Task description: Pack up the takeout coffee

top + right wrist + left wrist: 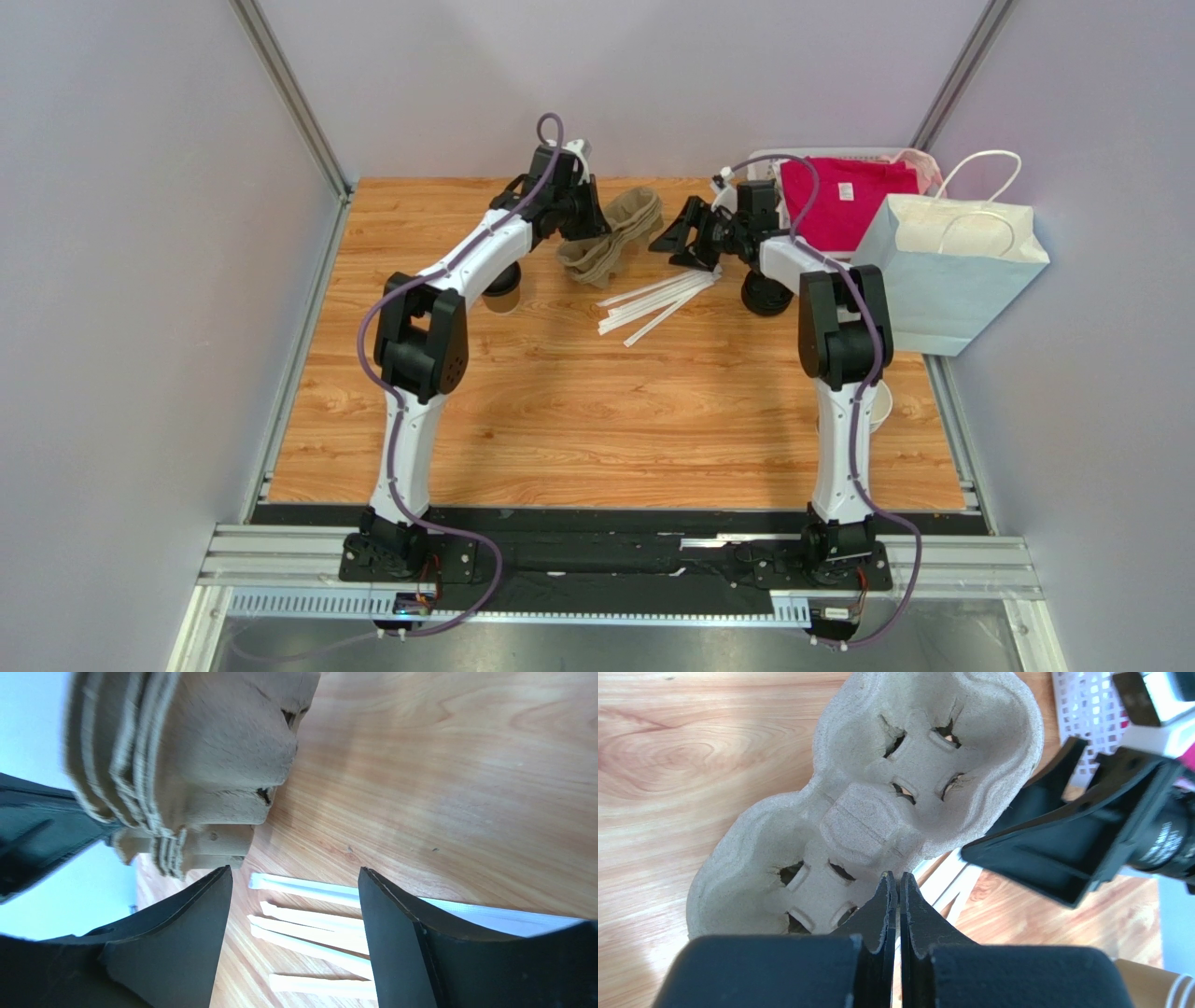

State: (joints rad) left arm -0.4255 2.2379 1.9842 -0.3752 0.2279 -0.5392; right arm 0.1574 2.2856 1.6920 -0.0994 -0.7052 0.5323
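Your left gripper (pixel 894 879) pinches the rim of the cup tray (pixel 878 777) while your right gripper (pixel 295 875) hangs open above the straws (pixel 309 918).

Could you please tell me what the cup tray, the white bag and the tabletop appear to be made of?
The cup tray looks like moulded paper pulp: matte grey-beige, fibrous, with rough torn slots. The white bag seems to be paper: matte, sharply creased, with thin loop handles. The tabletop shows smooth wood grain; solid wood or printed laminate, I cannot tell.
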